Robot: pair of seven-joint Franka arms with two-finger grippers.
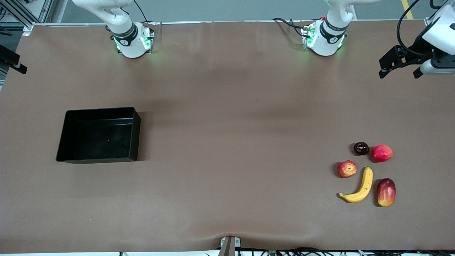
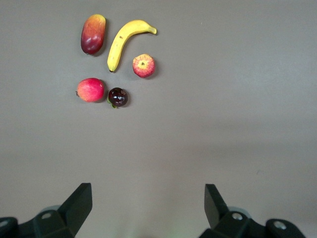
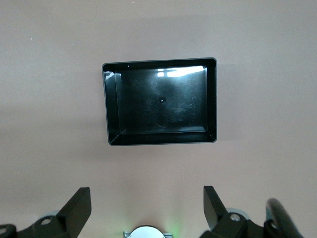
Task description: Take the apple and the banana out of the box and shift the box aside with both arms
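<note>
The yellow banana (image 1: 362,187) and the small red apple with yellow streaks (image 1: 347,169) lie side by side at the left arm's end of the table, the apple farther from the front camera. Both show in the left wrist view, banana (image 2: 121,42) and apple (image 2: 143,66). The black box (image 1: 99,137) stands empty toward the right arm's end and shows in the right wrist view (image 3: 161,104). My left gripper (image 1: 399,73) is open and empty, high over the table edge (image 2: 148,191). My right gripper (image 3: 147,193) is open and empty, high above its base.
A red-yellow mango (image 1: 386,192) lies beside the banana. A dark maroon fruit (image 1: 361,148) and a round red fruit (image 1: 382,153) lie just farther from the front camera than the apple. The brown table (image 1: 227,142) stretches between box and fruits.
</note>
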